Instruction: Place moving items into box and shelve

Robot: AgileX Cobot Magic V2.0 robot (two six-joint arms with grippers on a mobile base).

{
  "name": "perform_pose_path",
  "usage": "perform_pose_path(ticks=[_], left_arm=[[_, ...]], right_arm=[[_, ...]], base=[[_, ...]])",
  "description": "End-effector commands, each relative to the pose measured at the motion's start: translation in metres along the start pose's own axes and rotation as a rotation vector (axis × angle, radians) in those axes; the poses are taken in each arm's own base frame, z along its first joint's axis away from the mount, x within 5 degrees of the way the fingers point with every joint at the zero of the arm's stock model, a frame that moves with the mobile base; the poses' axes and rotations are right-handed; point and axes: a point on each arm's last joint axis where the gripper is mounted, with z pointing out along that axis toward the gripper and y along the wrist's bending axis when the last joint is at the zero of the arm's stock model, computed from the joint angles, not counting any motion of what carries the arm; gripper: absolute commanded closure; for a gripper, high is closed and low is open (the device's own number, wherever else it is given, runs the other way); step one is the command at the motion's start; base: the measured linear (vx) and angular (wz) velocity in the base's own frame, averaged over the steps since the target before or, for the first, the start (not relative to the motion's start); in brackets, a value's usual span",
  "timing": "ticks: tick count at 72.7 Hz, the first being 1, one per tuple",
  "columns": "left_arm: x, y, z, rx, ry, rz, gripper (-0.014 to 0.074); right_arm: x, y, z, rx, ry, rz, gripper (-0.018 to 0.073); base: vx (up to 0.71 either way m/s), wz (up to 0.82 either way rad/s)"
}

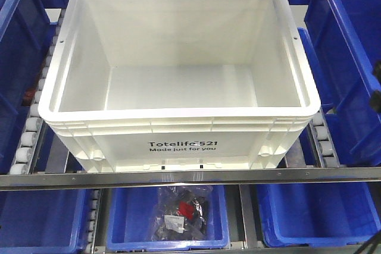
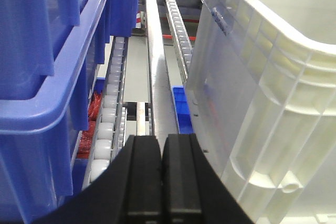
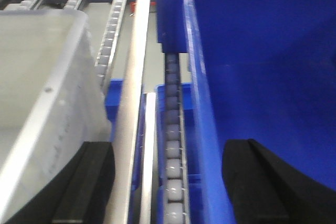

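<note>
The white box (image 1: 178,87) sits on the roller shelf, its printed front wall facing outward and resting just behind the metal shelf rail (image 1: 190,176). Its interior shows a bare floor; no moving items are visible in any view.

Left of the box, a roller track (image 1: 30,129) runs along its side, with a blue bin (image 1: 18,34) beyond it. In the left wrist view, a narrow channel with a metal divider (image 2: 152,51) separates the box wall (image 2: 252,103) from the blue bin (image 2: 47,77). The left gripper (image 2: 161,182) sits at the near end of this channel, its fingers pressed together with nothing between them.

Right of the box, a second roller track (image 3: 173,145) and a metal divider (image 3: 137,66) lie between the box (image 3: 42,87) and another blue bin (image 3: 262,77). The right gripper (image 3: 168,182) straddles this gap, fingers spread wide and holding nothing.

Below the box, on the lower level, a blue bin (image 1: 119,218) holds a clear bag of dark parts (image 1: 181,212).
</note>
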Motion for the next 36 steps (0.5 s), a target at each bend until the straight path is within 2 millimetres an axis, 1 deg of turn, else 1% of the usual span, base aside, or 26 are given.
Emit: perform_pose_path(ticks=[1, 6, 10, 16, 23, 28, 36], left_arm=[[0.004, 0.001, 0.002, 0.001, -0.047, -0.011, 0.0495], [0.004, 0.001, 0.002, 0.001, -0.047, -0.011, 0.0495], [0.004, 0.001, 0.002, 0.001, -0.047, -0.011, 0.0495], [0.004, 0.001, 0.002, 0.001, -0.047, -0.011, 0.0495], [0.004, 0.001, 0.002, 0.001, -0.047, -0.011, 0.0495], [0.004, 0.001, 0.002, 0.001, -0.047, -0.011, 0.0495], [0.004, 0.001, 0.002, 0.001, -0.047, -0.011, 0.0495]], right_arm=[[-0.011, -0.003, -0.019, 0.025, -0.210, -0.025, 0.0111], [0.004, -0.004, -0.032, 0.038, -0.274, -0.043, 0.0165], [0.014, -0.004, -0.041, 0.037, -0.324, -0.045, 0.0233], [0.034, -0.003, -0.052, 0.036, -0.358, -0.046, 0.0337], [0.058, -0.002, -0.055, 0.036, -0.350, -0.046, 0.0474], [0.071, -0.002, -0.057, 0.036, -0.349, -0.046, 0.0566], [0.089, -0.002, -0.059, 0.036, -0.351, -0.046, 0.0571]], base=[[0.00, 0.00], [0.00, 0.00], [0.00, 0.00], [0.00, 0.00], [0.00, 0.00], [0.00, 0.00], [0.00, 0.00]])
